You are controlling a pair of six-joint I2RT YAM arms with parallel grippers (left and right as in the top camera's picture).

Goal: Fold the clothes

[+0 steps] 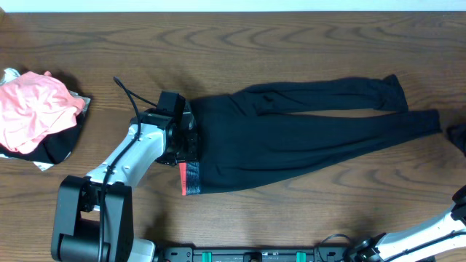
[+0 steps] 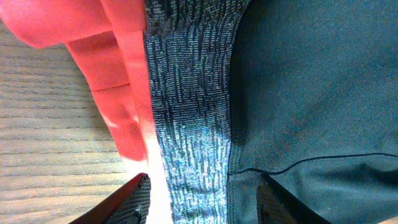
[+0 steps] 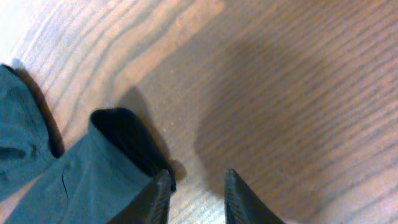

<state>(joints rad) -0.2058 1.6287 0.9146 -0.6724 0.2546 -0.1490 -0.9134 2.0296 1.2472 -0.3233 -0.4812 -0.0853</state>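
Observation:
The clothes (image 1: 291, 142) are black leggings lying flat across the table, legs pointing right and the grey waistband (image 1: 191, 178) with its coral-red edge at the left. My left gripper (image 1: 191, 143) hangs over the waist end. In the left wrist view it (image 2: 205, 202) is open, its fingers standing either side of the grey waistband (image 2: 193, 112), with the coral edge (image 2: 118, 93) on the left and black cloth (image 2: 311, 93) on the right. My right gripper (image 3: 196, 186) is open over bare wood, just right of a leg's cuff (image 3: 93, 174). It (image 1: 457, 138) shows at the overhead view's right edge.
A heap of pink and black clothing (image 1: 33, 116) lies at the table's left edge. The left arm's base (image 1: 91, 218) stands at the front left, and the right arm (image 1: 429, 236) reaches in from the front right corner.

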